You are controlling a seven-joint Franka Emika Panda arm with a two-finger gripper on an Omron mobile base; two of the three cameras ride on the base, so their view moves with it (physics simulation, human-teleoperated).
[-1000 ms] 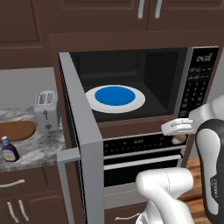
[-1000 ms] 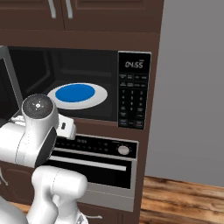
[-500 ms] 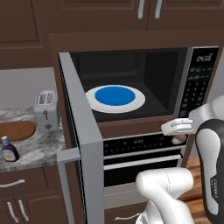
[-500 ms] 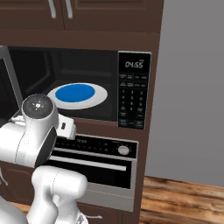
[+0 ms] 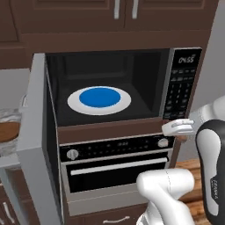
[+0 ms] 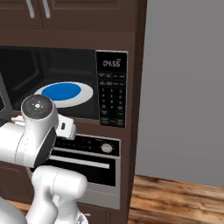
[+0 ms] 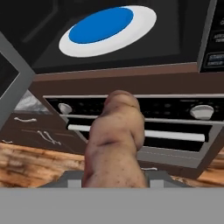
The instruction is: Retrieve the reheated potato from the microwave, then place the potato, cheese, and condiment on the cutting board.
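Note:
My gripper is shut on the potato, a lumpy brown piece that stands up between the jaws in the hand view. The hand hangs just outside the microwave, below its keypad and in front of the oven panel. The microwave door is swung wide open to the left. Inside lies the blue-and-white plate, bare. A strip of the cutting board shows on the counter at the far left, past the door. The cheese and the condiment are out of view.
Under the microwave sits a knobbed oven with a long handle. The open door stands between the hand and the counter at the left. A grey wall and wooden floor lie to the right.
The whole picture has slid to the left in both base views, so the base has moved. The toaster is mostly hidden behind the door and the condiment has left the frame. The grip on the potato is unchanged.

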